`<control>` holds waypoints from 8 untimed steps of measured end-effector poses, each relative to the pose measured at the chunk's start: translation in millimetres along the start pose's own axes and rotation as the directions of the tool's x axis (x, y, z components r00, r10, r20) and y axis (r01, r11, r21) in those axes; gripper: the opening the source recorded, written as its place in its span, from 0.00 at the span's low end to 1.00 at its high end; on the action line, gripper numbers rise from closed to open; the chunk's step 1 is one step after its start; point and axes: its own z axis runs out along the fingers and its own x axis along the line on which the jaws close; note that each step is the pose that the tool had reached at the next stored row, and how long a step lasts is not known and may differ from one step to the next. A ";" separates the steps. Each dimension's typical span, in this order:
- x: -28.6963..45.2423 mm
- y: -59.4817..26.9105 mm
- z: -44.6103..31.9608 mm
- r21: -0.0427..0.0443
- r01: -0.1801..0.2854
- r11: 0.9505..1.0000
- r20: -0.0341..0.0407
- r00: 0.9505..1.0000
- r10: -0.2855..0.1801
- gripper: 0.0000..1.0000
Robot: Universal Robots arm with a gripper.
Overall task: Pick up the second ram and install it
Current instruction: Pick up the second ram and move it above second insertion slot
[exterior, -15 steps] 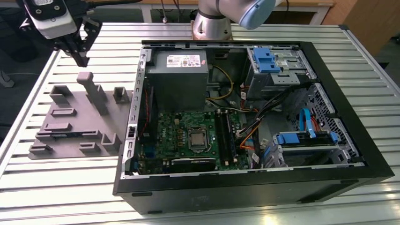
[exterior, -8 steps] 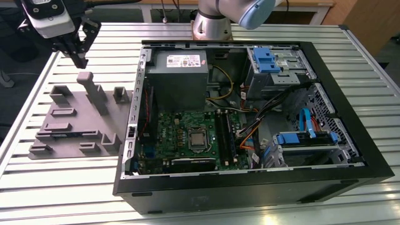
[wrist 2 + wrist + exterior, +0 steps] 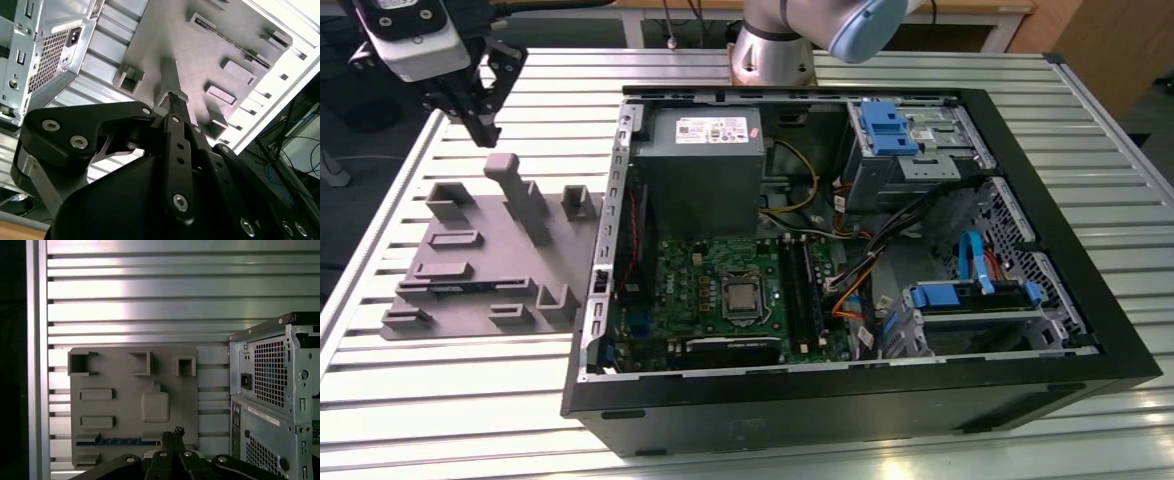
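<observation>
**Gripper poised over the gray holder, ram lying in its slot**

The bench (image 3: 520,80) is made of ribbed aluminium slats, bright and streaked with glare. A strip of pale wooden furniture (image 3: 961,8) runs behind it.

At the exterior view's left, one black gripper (image 3: 486,138) hangs above the far end of the holder. Its jaws are pressed together with nothing between them.

Under it lies one matte gray holder plate (image 3: 494,270). It is flat and grainy, and carries several blocky raised sockets and a single tall post (image 3: 520,195).

The second ram (image 3: 117,441) is one thin dark strip with a bluish edge. It sits in a long slot of that plate, apart from the jaws.

Just beside the plate, one black steel computer tower (image 3: 854,410) lies on its side with the panel off. Inside are:
- one boxy gray power supply (image 3: 700,150)
- one green motherboard (image 3: 707,290) with a square silver processor (image 3: 742,297)
- loose bundles of black, yellow and orange cable (image 3: 907,215)
- toward the exterior view's right, two drive cages with blue plastic handles (image 3: 894,125)

The arm's rounded silver base (image 3: 771,55) stands on the bench behind the tower.
</observation>
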 end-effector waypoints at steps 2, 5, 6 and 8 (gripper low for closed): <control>3.3 -0.1 0.0 0.000 0.002 1.000 0.000 1.000 -0.002 0.11; 8.1 -0.3 0.2 0.000 0.002 1.000 0.000 1.000 -0.002 0.11; 9.7 -0.3 0.2 0.000 0.002 1.000 0.000 1.000 -0.002 0.11; 12.7 -0.4 0.3 0.000 0.002 1.000 0.000 1.000 -0.002 0.11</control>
